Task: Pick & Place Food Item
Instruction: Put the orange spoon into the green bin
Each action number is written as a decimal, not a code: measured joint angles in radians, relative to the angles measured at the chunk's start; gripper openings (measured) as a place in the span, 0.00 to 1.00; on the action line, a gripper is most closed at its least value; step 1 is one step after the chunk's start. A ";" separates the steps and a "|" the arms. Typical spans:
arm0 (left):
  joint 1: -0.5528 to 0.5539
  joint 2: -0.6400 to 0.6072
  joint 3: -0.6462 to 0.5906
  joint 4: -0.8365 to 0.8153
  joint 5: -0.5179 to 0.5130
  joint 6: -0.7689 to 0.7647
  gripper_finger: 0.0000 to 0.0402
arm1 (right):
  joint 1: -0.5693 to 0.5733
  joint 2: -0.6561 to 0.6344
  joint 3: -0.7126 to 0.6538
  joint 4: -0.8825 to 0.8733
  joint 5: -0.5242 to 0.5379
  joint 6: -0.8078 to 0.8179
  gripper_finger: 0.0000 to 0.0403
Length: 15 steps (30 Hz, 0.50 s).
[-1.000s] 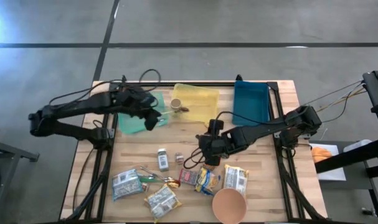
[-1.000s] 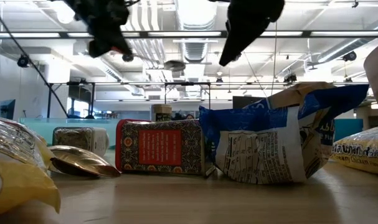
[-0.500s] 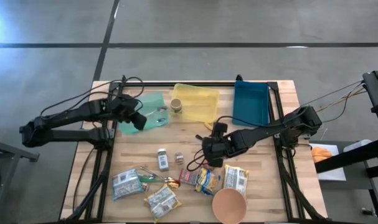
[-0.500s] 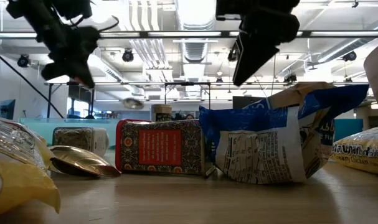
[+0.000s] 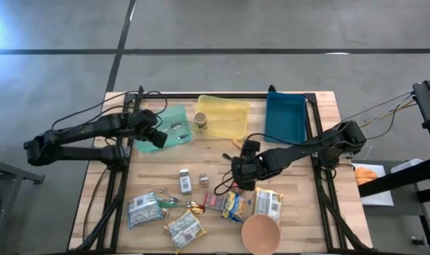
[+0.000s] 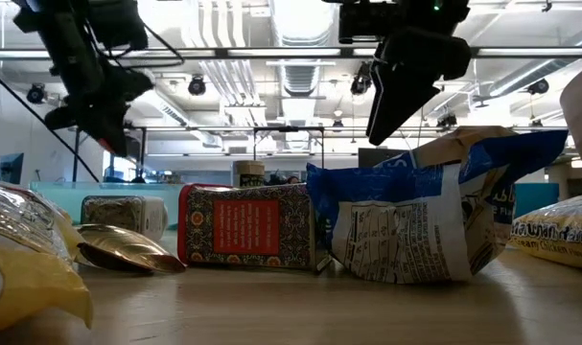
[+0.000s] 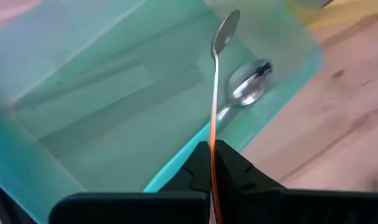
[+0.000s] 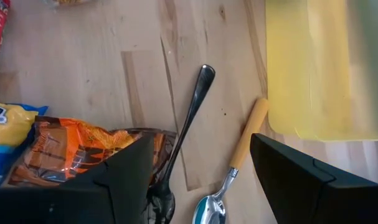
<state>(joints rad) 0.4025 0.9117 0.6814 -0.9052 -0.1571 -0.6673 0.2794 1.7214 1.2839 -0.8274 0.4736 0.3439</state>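
A thin orange-handled metal spoon (image 7: pixel 215 93) is being held in the clenched left pincer (image 7: pixel 212 163) over the translucent green plastic tray (image 5: pixel 173 134), so the step in hand appears to be a drop-off; a second metal spoon (image 7: pixel 248 87) is already lying inside that tray. The next move is judged to call for lowering and releasing the spoon within the tray's rim.

The right pincer (image 5: pixel 244 172) is being held spread and empty, just beside the yellow plastic tray (image 5: pixel 225 115) on its near side, above the wooden surface (image 5: pixel 300 163). The food item, an orange-and-blue snack packet (image 5: pixel 235 205), is lying on the near side of that pincer, not yet grasped.

What is being shown in the right wrist view most clearly: a dark-handled spoon (image 8: pixel 182 134) and a wooden-handled spoon (image 8: pixel 235 162) lying beside the yellow tray. The gripped spoon's handle is being shown clearly in the left wrist view alone.
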 joint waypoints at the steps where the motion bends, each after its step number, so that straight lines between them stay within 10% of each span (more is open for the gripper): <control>1: 0.006 0.019 -0.001 -0.001 0.001 0.009 0.00 | 0.000 0.000 -0.002 0.001 0.000 0.000 0.66; 15: 0.161 0.195 0.005 0.075 0.161 0.225 0.00 | 0.000 0.000 -0.049 0.027 -0.002 0.003 0.66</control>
<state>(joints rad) 0.5632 1.1069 0.6868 -0.8301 0.0042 -0.4423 0.2794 1.7214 1.2351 -0.8009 0.4717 0.3466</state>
